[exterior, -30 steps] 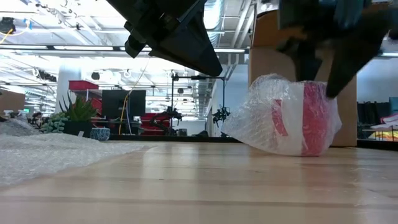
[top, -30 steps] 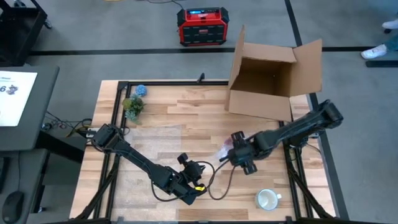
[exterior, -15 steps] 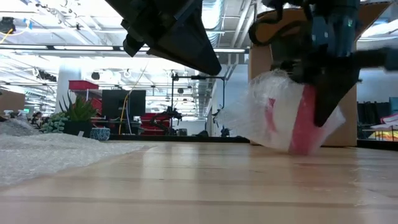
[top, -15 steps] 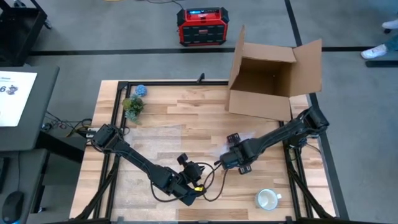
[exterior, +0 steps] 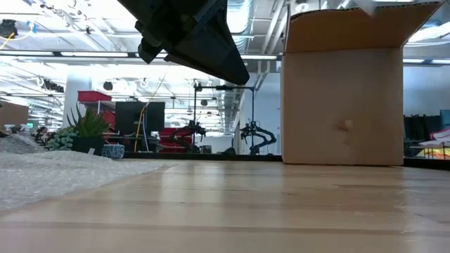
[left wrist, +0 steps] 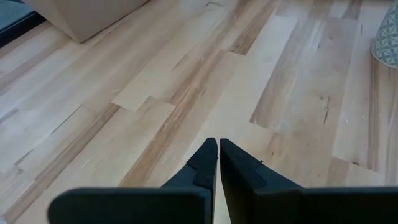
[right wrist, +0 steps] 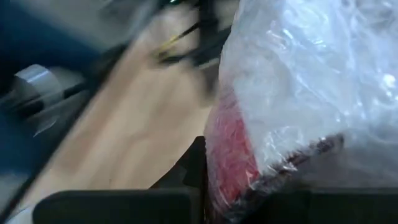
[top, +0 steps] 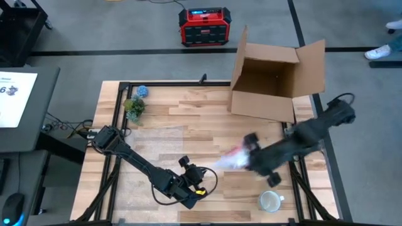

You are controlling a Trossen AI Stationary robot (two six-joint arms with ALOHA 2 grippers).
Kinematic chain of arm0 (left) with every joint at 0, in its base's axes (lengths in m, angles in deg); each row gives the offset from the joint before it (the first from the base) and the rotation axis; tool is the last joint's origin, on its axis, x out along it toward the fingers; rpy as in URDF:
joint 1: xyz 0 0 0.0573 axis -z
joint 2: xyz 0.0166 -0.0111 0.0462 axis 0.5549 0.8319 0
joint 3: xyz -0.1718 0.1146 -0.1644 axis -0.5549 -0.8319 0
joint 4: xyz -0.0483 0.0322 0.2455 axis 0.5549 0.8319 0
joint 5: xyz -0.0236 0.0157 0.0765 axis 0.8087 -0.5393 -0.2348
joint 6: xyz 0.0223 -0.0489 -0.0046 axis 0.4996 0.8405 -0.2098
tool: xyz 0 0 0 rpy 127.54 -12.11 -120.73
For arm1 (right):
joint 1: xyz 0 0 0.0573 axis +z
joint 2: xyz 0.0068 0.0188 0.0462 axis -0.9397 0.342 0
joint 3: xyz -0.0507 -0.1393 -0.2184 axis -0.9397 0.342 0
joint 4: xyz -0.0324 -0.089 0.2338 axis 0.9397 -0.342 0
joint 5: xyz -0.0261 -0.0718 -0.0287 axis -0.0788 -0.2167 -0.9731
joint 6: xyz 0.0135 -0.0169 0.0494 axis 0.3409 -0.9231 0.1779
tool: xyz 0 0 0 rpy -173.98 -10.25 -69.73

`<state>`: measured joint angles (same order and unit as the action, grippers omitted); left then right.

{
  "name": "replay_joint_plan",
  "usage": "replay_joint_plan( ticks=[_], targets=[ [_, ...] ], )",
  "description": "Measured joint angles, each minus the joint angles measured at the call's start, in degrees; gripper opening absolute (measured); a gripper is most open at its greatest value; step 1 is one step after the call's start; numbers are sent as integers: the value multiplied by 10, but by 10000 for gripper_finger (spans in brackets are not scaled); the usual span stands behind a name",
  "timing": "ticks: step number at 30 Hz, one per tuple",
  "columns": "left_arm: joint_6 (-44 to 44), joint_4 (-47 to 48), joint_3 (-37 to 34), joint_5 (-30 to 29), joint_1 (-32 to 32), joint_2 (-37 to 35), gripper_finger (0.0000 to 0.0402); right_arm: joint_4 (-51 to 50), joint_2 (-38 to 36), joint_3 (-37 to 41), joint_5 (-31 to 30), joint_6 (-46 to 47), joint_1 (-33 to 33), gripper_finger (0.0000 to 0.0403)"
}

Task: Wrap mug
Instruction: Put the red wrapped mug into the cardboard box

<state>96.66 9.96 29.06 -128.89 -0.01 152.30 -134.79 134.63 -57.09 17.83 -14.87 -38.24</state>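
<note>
Right fingers [right wrist: 198, 163] clamped on the bubble-wrapped red mug [right wrist: 292, 93]; wrap bulges out past the tips in the right wrist view. High view: right gripper [top: 259, 160] sits over the right-front part of the surface [top: 188, 125], bundle [top: 233, 158] smeared by motion blur just on its inner side, apparently off the wood, since the low view shows none of it. Left fingers [left wrist: 217, 163] pressed together, holding nothing, pointing across bare planks. Left gripper [top: 196, 188] parked near the front edge, centre. White mug [top: 271, 201] stands alone at front right, near the right arm. Open cardboard box [top: 276, 75] at back right. Bubble wrap sheet [exterior: 49, 172] lies flat on the left side, small plant [top: 134, 107] behind it.
</note>
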Motion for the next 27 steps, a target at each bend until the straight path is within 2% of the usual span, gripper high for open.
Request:
replay_joint_plan(
  ticks=[4, 6, 8, 11, 14, 17, 20, 27],
  targets=[
    [0, -1, 0, 0, 0, 0, 0, -98, -34, -92, -163, 26, -37, 23],
    [0, -2, 0, 0, 0, 0, 0, -141, -50, -118, -205, 46, -89, 23],
    [-5, -6, 0, 0, 0, 0, 0, -162, -64, -129, -206, 55, -166, 23],
    [-14, -17, 0, 0, -3, 0, 0, -202, -70, -128, -146, 57, -312, 23],
    [-20, -20, 0, 0, -4, 0, 0, -238, -56, -123, -30, 18, -463, 22],
    [-36, -33, 0, 0, -5, 0, 0, -230, -37, -101, 70, -35, -576, 22],
    [-44, -40, 0, 0, -7, 0, 0, -222, -6, -65, 136, -76, -646, 22],
    [-45, -40, 0, 0, -7, 0, 0, -164, 86, 1, 158, -134, -695, 22]
  ],
)
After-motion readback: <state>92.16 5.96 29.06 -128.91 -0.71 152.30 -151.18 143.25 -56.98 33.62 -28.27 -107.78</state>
